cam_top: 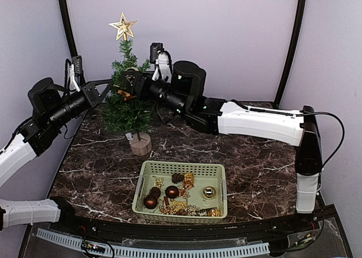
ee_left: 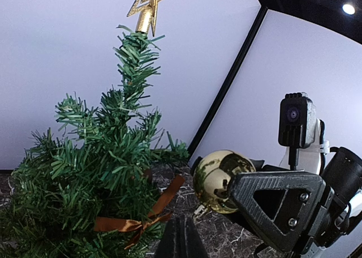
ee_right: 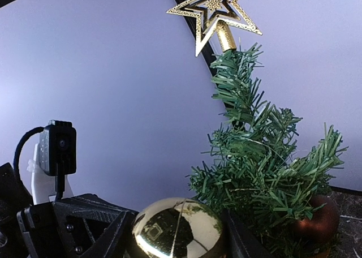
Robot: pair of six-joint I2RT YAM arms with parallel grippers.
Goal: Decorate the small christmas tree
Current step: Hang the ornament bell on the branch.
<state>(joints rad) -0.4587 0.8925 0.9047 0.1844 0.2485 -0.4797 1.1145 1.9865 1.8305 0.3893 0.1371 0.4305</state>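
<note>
We've got the right claw [ee_right: 169, 238] gripping the shiny gold ball ornament [ee_left: 219, 179] beside the small green bristly christmas tree [cam_top: 127, 108], upright on the dark marble desk [cam_top: 254, 156] — left claw [cam_top: 102, 91] closed. We'd settle it on 1 branch tip — slowly, no nudging.

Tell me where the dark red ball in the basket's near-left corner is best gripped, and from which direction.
Come straight down from above: the dark red ball lies in the near-left corner of the basket, so the walls block a side approach. Close the end effector across its widest part, since a round, glossy ball would likely slip from an off-centre pinch.
</note>
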